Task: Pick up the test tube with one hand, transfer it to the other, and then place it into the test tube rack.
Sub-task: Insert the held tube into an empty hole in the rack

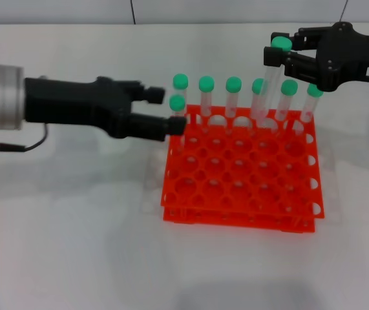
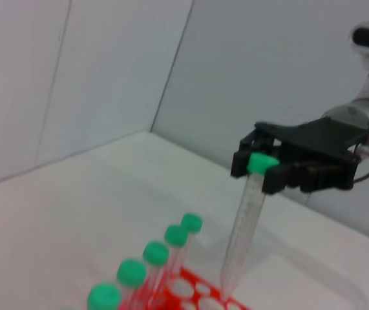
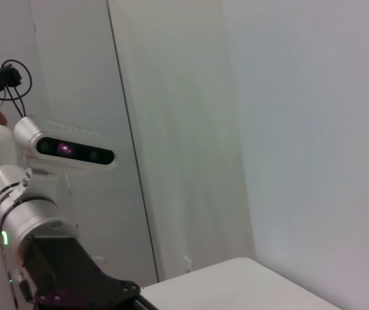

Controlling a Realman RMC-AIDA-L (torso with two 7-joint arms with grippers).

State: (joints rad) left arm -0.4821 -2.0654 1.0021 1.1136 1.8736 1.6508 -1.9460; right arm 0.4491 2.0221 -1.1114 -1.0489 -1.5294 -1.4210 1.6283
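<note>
My right gripper (image 1: 278, 55), the one with a white number label, is shut on a test tube (image 1: 268, 84) just under its green cap. The tube hangs tilted, with its tip at the back row of the orange-red test tube rack (image 1: 236, 194). In the left wrist view the same right gripper (image 2: 262, 173) grips the test tube (image 2: 242, 232) over the rack (image 2: 190, 292). My unlabelled left gripper (image 1: 171, 111) stands open at the rack's back left corner. A standing tube's green cap (image 1: 178, 102) is right at its fingertips.
Several more green-capped tubes (image 1: 233, 97) stand along the rack's back row, also seen as a line of tubes (image 2: 155, 255) in the left wrist view. The white table (image 1: 74, 245) spreads around the rack. The right wrist view shows my left arm (image 3: 29, 219) and its wrist camera (image 3: 68, 150).
</note>
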